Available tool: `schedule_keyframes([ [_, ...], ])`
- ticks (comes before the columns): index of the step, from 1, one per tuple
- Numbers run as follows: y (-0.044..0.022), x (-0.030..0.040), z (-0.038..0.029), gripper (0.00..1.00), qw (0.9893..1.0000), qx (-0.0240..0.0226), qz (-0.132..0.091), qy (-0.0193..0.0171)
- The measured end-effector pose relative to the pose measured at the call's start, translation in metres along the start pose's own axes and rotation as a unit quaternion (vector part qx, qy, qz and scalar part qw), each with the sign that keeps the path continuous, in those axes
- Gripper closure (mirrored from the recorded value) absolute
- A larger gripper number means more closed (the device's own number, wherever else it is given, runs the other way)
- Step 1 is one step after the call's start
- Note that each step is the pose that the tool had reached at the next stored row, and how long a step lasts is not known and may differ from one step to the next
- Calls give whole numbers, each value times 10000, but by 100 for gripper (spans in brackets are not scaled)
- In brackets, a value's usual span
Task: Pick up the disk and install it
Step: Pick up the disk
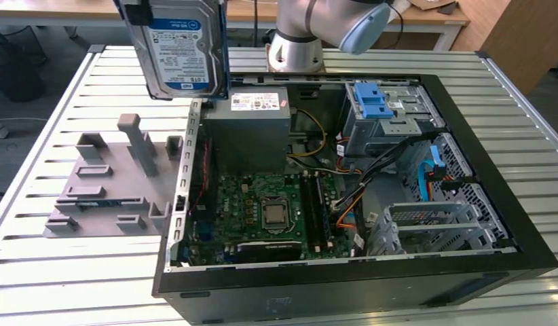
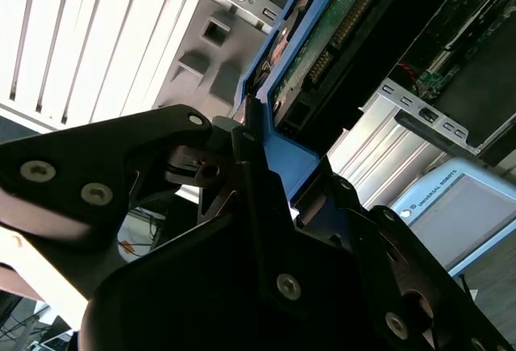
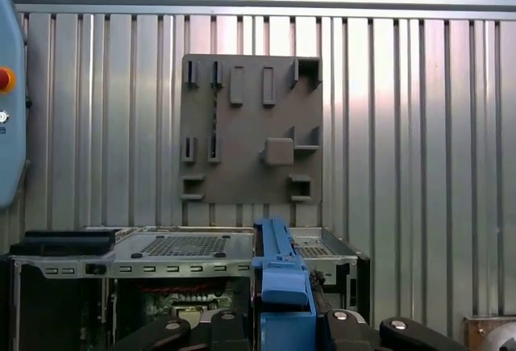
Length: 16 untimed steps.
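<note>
Ribbed metal desk (image 1: 43,272), pale slats. One black computer case (image 1: 351,288) lies open on it, the largest item. Inside: one grey power-supply box (image 1: 247,132), one green motherboard (image 1: 261,204), one grey metal drive bay (image 1: 392,119) with a blue latch (image 1: 374,102), and loose cables between them. One flat grey fixture plate (image 1: 107,183), with raised blocks and slots, sits just beside the case on the exterior view's left. One disk (image 1: 179,47), flat and rectangular with a white-and-blue label, is held upright in the air, clear of the desk, seen over the case wall nearest the plate. End effector (image 3: 282,327) is clamped on its blue carrier (image 3: 278,274), black fingers (image 2: 250,173) on either side.
</note>
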<state>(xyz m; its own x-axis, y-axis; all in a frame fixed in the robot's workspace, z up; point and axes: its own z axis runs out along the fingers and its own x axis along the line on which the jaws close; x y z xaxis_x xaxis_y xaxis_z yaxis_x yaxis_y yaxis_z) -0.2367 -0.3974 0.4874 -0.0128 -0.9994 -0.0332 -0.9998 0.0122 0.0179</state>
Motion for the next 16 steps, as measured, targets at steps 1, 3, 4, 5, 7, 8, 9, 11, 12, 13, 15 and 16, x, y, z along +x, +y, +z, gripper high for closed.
schedule_keyframes([
  [1, -14, 9, -1, 64, 10000, 0, 0, 0],
  [3, -40, 27, -2, 64, 10000, -1, -1, 0],
  [4, -53, 35, -2, 64, 10000, -1, -1, 0],
  [5, -66, 45, -3, 64, 10000, -1, -1, 0],
  [7, -93, 63, -3, 64, 10000, -1, 0, 0],
  [8, -108, 73, -4, 64, 10000, -1, 0, 0],
  [9, -122, 81, -5, 64, 10000, -2, 0, 0],
  [11, -152, 97, -6, 64, 10000, -2, -1, 0],
  [12, -167, 104, -7, 64, 10000, -2, 0, 0],
  [13, -183, 109, -7, 64, 10000, -3, -1, 0],
  [15, -213, 119, -8, 64, 10000, -3, 0, 0],
  [16, -228, 124, -8, 64, 10000, -3, 0, 0],
])
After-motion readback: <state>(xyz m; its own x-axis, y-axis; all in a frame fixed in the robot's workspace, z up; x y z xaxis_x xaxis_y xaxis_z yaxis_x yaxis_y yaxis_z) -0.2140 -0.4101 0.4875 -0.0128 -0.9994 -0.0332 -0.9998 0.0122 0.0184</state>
